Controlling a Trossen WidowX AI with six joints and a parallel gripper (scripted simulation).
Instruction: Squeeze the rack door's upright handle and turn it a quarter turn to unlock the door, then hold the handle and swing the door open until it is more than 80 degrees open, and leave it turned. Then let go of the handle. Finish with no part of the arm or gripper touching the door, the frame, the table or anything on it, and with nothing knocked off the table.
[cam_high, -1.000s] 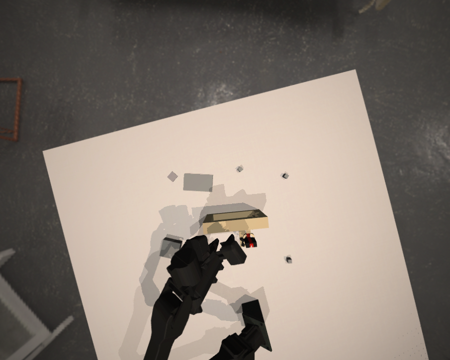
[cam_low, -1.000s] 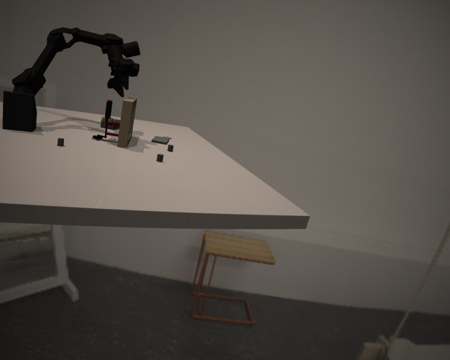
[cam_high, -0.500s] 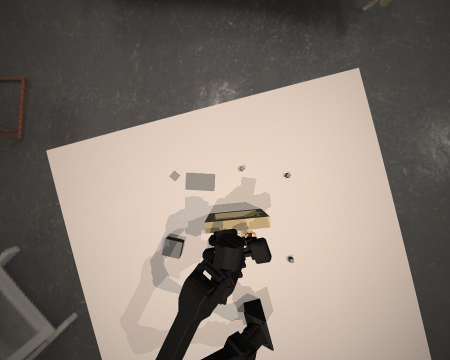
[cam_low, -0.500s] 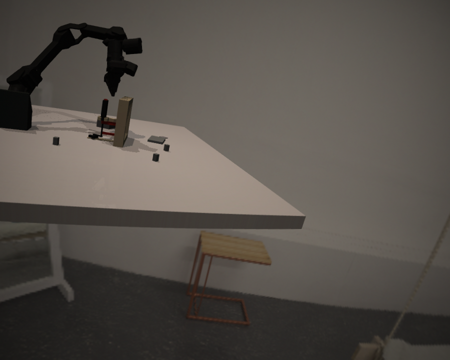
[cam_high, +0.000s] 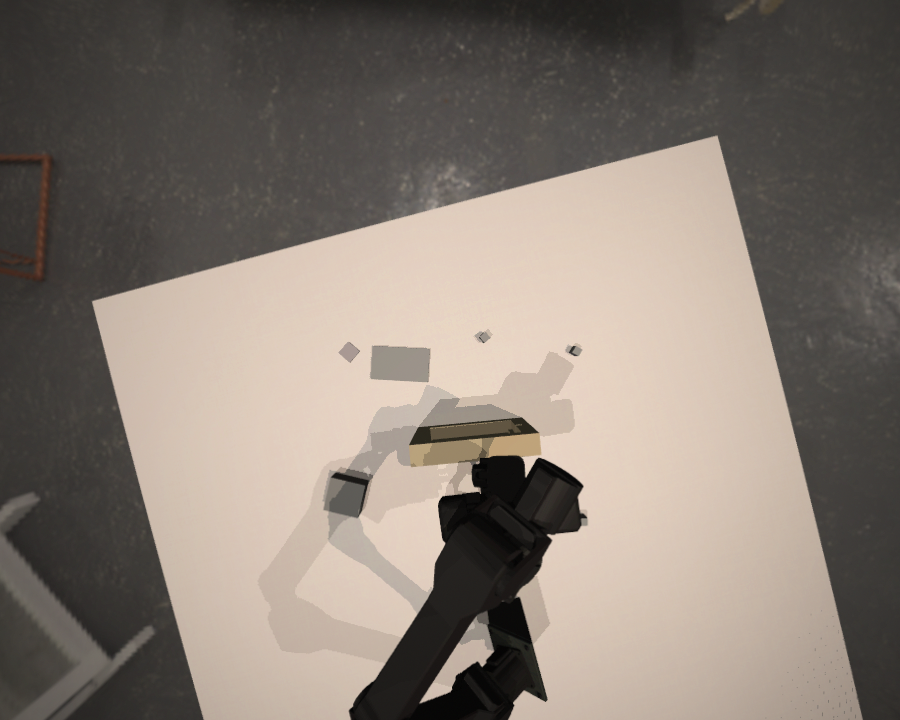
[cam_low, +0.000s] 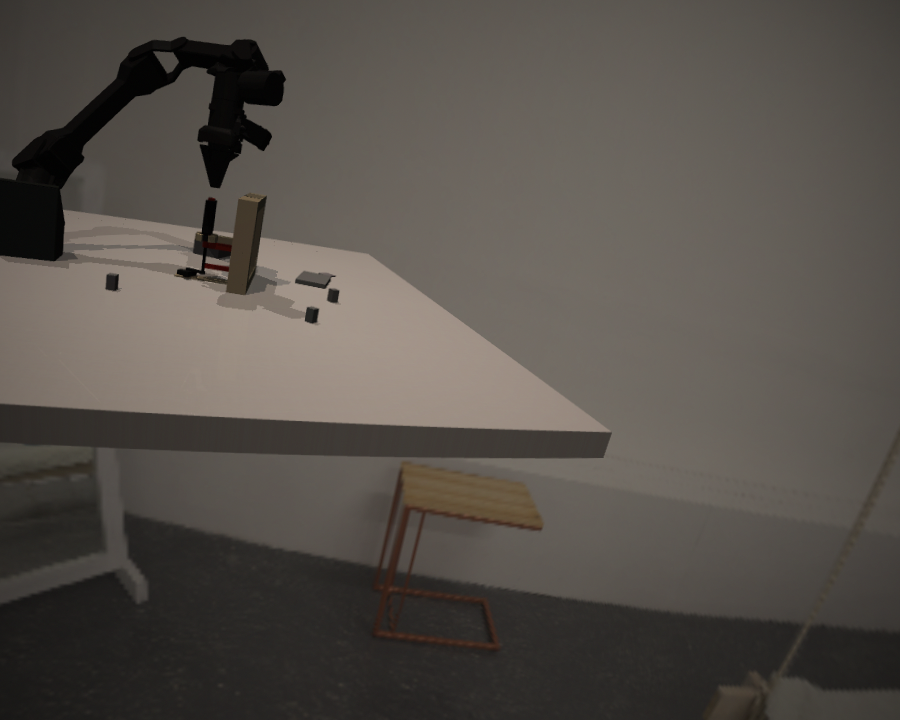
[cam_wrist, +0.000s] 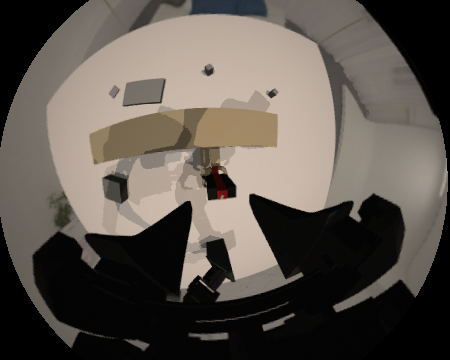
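"How is the pincer (cam_low: 215, 186) (cam_wrist: 220, 201) looking?"

"Its fingers are standing apart, with nothing between them. It is pointing down over the handle (cam_low: 210, 216) (cam_wrist: 220, 186), not touching it."

"And the handle?"

"It is standing upright just beside the tan panel (cam_high: 474, 450) (cam_low: 243, 244) (cam_wrist: 200, 130), on the same side as the arm's base (cam_high: 517, 638) (cam_low: 30, 225) (cam_wrist: 218, 250). Red bars (cam_low: 217, 246) are running between them. From the top, the arm (cam_high: 450, 578) (cam_low: 97, 108) (cam_wrist: 202, 290) is hiding the handle."

"What is standing in the way?"

"Nothing is showing between the fingertips and the handle's top. The panel is rising close by, beyond the handle from the base. I cannot tell how far the handle is turned."

"What else is around?"

"A grey box (cam_high: 346, 494) (cam_low: 201, 246) (cam_wrist: 115, 188) is sitting near one end of the panel. Past the panel, a grey slab (cam_high: 400, 363) (cam_low: 313, 279) (cam_wrist: 144, 92) is lying flat, with a small tile (cam_high: 349, 352) (cam_wrist: 114, 91) just beside it. Two small blocks are also resting on that side: one (cam_high: 483, 336) (cam_low: 333, 295) (cam_wrist: 208, 69) nearer the slab, the other (cam_high: 574, 349) (cam_low: 311, 314) (cam_wrist: 272, 93) farther off. A third block (cam_high: 583, 518) (cam_low: 111, 281) is sitting on the base's side, partly covered by the arm from above."

"Beyond the table (cam_high: 675, 375) (cam_low: 375, 375) (cam_wrist: 255, 40)?"

"A wooden-topped stand (cam_low: 472, 495) is standing on the floor."
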